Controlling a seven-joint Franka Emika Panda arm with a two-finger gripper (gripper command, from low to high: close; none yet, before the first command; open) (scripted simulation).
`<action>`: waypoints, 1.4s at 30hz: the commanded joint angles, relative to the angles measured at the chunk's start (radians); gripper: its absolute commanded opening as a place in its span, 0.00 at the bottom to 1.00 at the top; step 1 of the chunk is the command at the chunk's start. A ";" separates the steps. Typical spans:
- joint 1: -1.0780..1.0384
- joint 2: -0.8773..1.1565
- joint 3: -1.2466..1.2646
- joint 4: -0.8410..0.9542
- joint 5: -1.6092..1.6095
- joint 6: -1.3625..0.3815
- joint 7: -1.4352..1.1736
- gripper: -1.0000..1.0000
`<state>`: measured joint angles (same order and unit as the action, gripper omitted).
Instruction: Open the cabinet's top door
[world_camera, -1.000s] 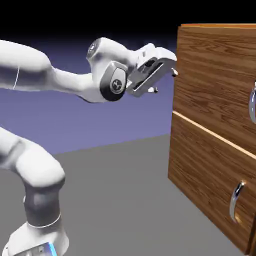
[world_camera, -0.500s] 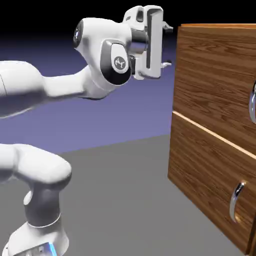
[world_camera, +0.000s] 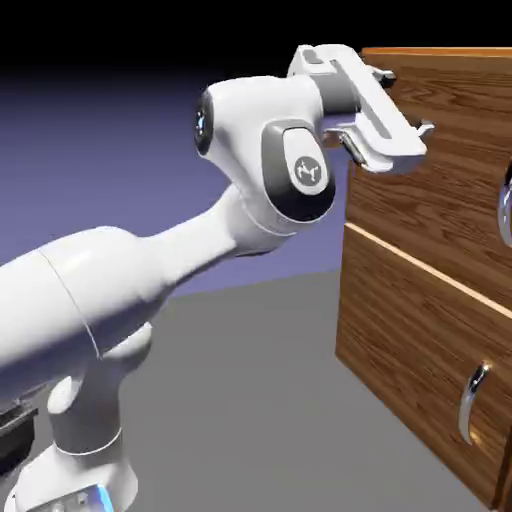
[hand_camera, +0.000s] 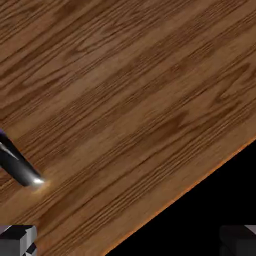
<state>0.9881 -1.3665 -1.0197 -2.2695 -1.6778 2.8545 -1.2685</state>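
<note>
Gripper (world_camera: 408, 103) jaws stand wide apart, holding nothing, before the top door (world_camera: 430, 150); its curved silver handle (world_camera: 506, 205) lies to the exterior view's right and lower, upright, at the panel's right edge. I'd go that way.

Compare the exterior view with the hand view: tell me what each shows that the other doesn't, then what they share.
Only the exterior view shows the arm, the lower door with its handle, and the floor.

Only the hand view shows the black gap beyond the door's slanting edge.

Both show the gripper, open, the top door, and part of its handle.
</note>
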 joint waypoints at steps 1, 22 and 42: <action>0.021 -0.017 -0.022 0.012 -0.036 -0.004 -0.044 0.50; 0.251 -0.204 -0.183 0.109 -0.546 -0.163 -0.275 0.00; -0.276 -0.305 0.246 -0.597 -0.535 -0.770 0.143 0.00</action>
<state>0.7121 -1.6719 -0.7744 -2.8668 -2.2133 2.0839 -1.1246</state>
